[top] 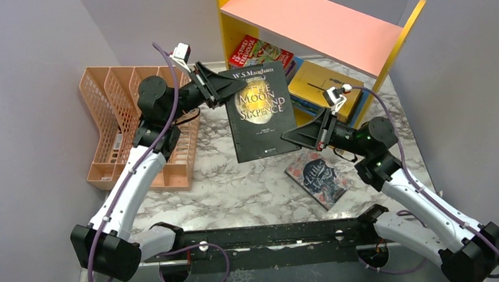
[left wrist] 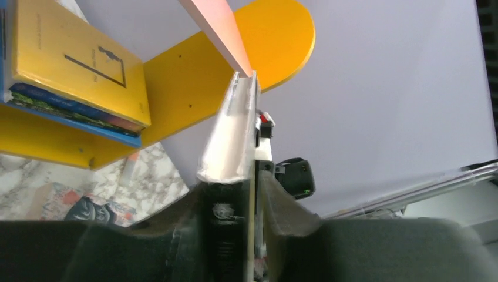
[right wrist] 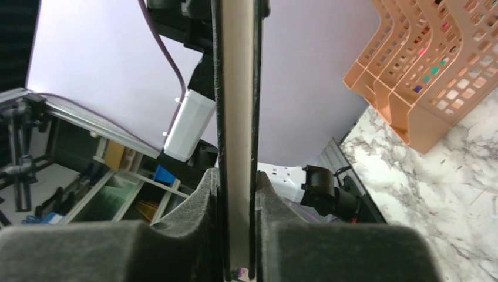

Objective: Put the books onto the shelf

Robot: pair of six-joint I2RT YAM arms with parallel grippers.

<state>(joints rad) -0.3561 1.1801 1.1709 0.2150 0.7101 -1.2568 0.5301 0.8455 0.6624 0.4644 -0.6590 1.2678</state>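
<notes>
A black book, "The Moon and Sixpence" (top: 260,110), hangs tilted in the air in front of the shelf (top: 311,20). My left gripper (top: 223,90) is slightly open around its upper left corner, and my right gripper (top: 294,138) is shut on its lower right edge. The right wrist view shows the book's page edge (left wrist: 232,129) (right wrist: 238,117) clamped between that gripper's (left wrist: 232,185) (right wrist: 236,176) pads; the left wrist view shows the book's spine between slightly open pads. A mustard yellow book (top: 322,86) and cartoon-cover books (top: 257,51) lie on the shelf's lower board. The floral book (top: 319,179) lies flat on the marble table under the right arm.
A peach mesh file rack (top: 119,123) stands at the left, behind the left arm. The shelf's yellow side panel (top: 393,58) rises at the right, close to the right wrist. Grey walls enclose the table on three sides.
</notes>
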